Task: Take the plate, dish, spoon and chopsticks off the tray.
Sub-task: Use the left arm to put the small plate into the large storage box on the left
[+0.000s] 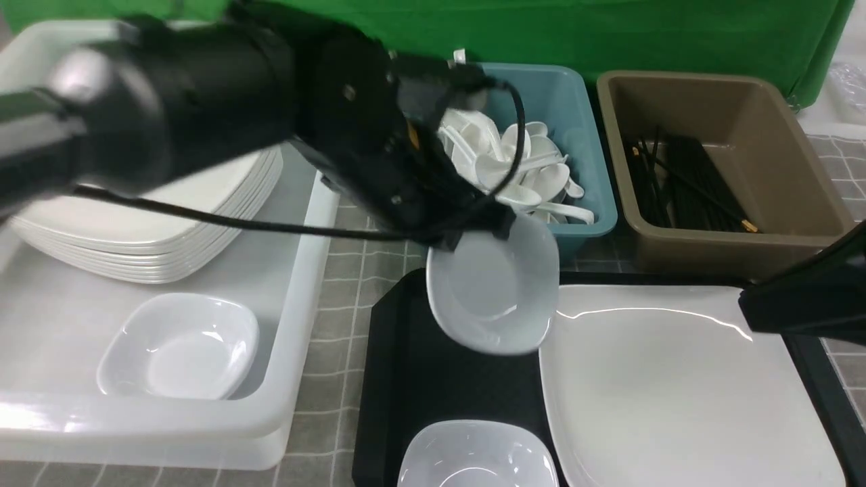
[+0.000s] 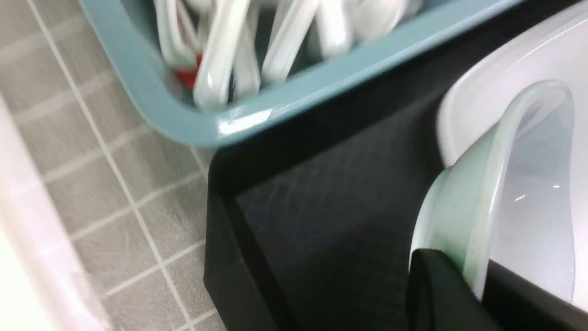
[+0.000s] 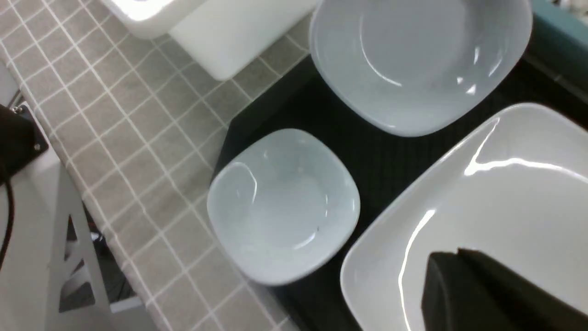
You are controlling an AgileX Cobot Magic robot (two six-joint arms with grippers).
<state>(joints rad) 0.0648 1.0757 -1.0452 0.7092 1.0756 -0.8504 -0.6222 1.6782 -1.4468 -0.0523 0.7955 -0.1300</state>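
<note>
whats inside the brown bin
In the brown bin, black sticks lie at the left side, a couple with gold-coloured tips. Whatever lies beneath the pile is covered.

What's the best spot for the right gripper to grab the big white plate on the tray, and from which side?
Probably the raised rim of the plate on the robot's right, coming from above with one finger outside: it's wide and shallow, too broad to span, and lies flat.
</note>
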